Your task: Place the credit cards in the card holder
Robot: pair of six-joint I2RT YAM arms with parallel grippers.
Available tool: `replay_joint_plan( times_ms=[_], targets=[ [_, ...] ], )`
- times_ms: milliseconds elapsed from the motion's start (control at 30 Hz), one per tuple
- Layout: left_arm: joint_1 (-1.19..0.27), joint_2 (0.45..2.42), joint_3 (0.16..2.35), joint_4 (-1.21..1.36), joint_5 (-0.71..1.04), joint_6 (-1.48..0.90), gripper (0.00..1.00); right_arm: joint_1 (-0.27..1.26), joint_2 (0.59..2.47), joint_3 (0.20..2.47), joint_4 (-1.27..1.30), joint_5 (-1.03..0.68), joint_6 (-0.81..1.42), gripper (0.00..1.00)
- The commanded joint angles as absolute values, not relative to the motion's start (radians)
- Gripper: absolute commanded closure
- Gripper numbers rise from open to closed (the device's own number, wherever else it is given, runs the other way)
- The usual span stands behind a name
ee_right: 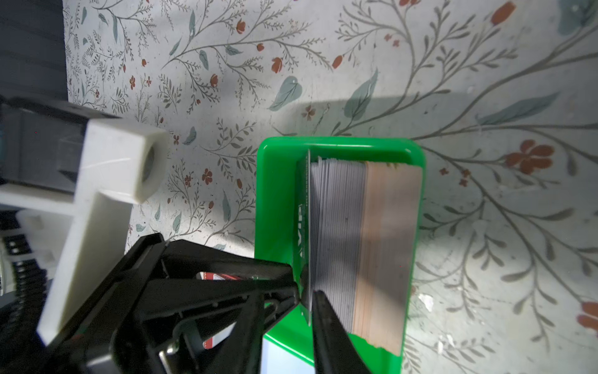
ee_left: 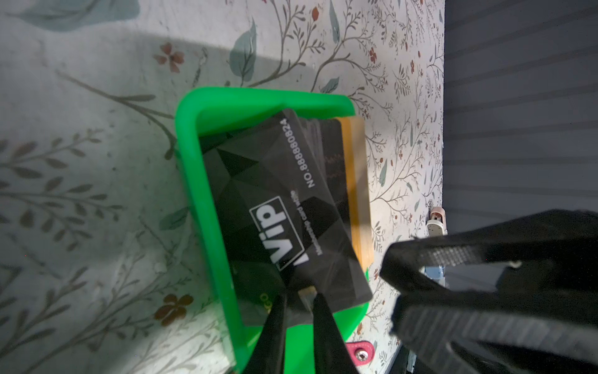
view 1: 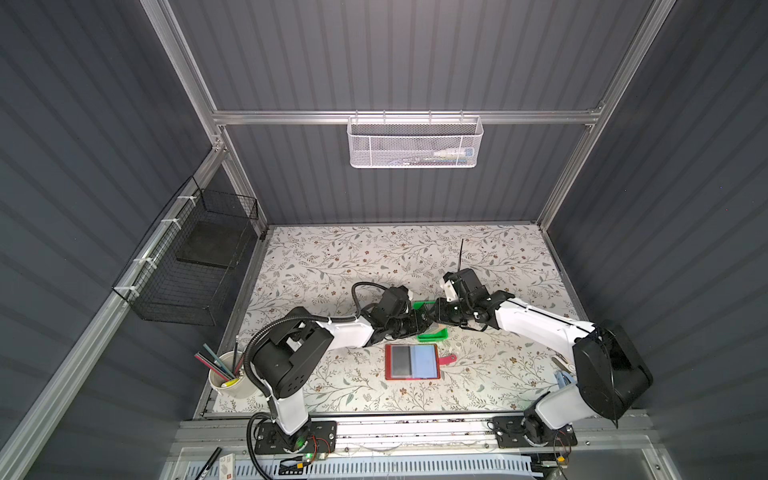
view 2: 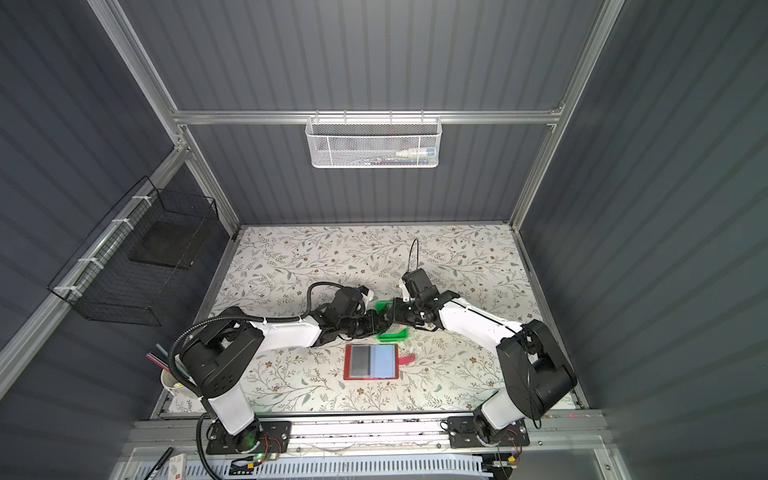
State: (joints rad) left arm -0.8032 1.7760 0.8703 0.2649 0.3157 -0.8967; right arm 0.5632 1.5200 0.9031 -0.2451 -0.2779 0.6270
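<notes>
A green tray (ee_right: 275, 200) holds an upright stack of credit cards (ee_right: 362, 243) with grey, white and tan edges. The front card, a black Vip card (ee_left: 291, 210), leans away from the stack. My left gripper (ee_left: 299, 298) is partly open at its lower edge. My right gripper (ee_right: 307, 298) is closing on the same card, which shows edge-on there, one jaw on each side. In both top views the two grippers meet over the tray (view 1: 434, 334). The red card holder (view 1: 411, 361) lies open and flat just in front of the tray, snap tab (view 1: 449, 359) to its right.
A cup of pens (view 1: 228, 374) stands at the table's front left. A black wire basket (view 1: 195, 266) hangs on the left wall and a white mesh basket (view 1: 415, 143) on the back rail. Small items (view 1: 563, 365) lie by the right arm's base.
</notes>
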Motion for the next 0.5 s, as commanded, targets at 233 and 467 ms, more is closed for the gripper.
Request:
replay_joint_plan(
  times_ms=[233,467],
  targets=[
    [-0.799,1.788,0.86,0.273,0.321,-0.906,0.82,0.582,1.549,0.876,-0.227,-0.267,0.642,0.8],
    [-0.799,1.763,0.855,0.264,0.321,-0.905,0.82,0.586,1.524,0.868,-0.237,-0.236,0.646,0.92]
  ],
)
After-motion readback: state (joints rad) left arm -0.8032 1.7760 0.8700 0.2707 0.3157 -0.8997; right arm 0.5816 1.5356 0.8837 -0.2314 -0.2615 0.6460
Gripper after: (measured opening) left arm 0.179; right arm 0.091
